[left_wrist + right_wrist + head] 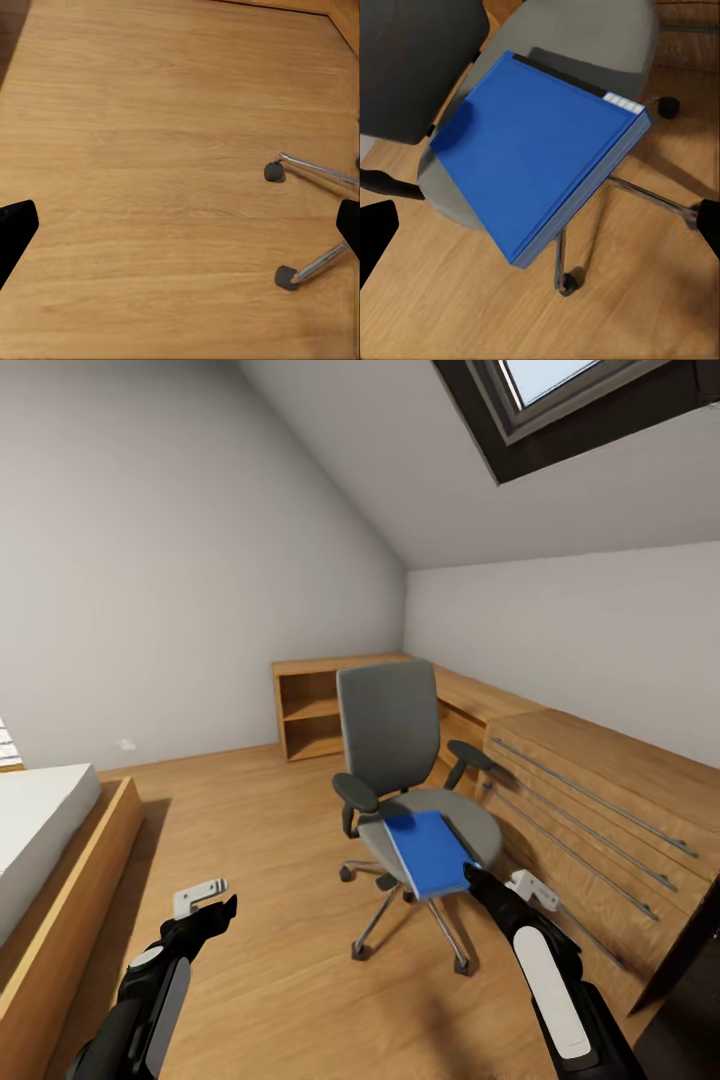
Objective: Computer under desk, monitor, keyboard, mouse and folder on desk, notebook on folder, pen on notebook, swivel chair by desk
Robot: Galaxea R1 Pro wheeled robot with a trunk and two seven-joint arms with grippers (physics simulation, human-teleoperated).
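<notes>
Currently, the folder (pixel 430 852) lies flat on the seat of the chair (pixel 392 732), overhanging the seat's front edge, at 11 o'clock from the right gripper (pixel 478 880). The folder transfer is therefore not yet done. The right gripper hovers just above the folder's near corner, fingers spread wide, holding nothing. The left gripper (pixel 222 913) hangs over bare floor (pixel 260 830) at 8 o'clock from the chair, likewise wide and empty. Judged remaining: folder, notebook and pen stacking, and chair positioning. The state of the other steps cannot be told.
</notes>
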